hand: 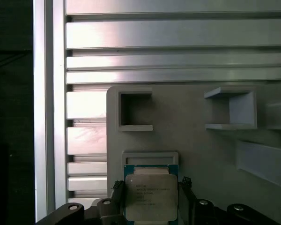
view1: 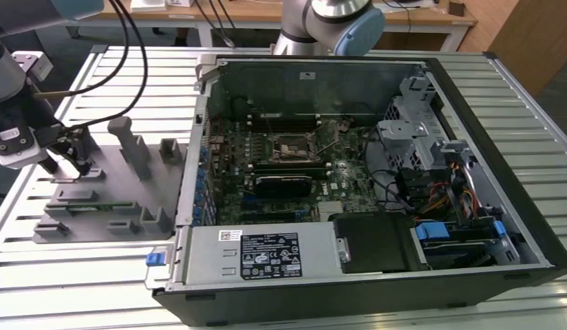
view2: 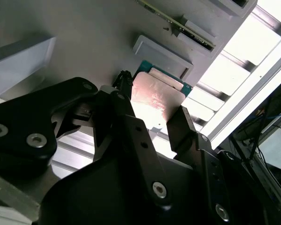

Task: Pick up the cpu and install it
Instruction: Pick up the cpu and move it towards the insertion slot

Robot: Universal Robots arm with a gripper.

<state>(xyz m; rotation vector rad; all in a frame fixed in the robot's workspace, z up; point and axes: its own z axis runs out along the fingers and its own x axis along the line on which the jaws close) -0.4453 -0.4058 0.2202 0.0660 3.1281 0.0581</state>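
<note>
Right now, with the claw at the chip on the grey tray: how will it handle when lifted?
Probably stiff and light: the chip is a thin flat square. Its shiny metal top looks smooth, so it is likely slippery. It lies flat on the tray, so it shouldn't roll or tip.

**Silver arm, black pincer**

The arm (view1: 307, 24) is silver-grey tubing with pale blue joint caps (view1: 362, 31). Black cables (view1: 132, 41) loop to a white wrist block (view1: 13, 148). The matte black pincer (view2: 152, 105) carries round silver screws (view2: 36, 139).
</note>
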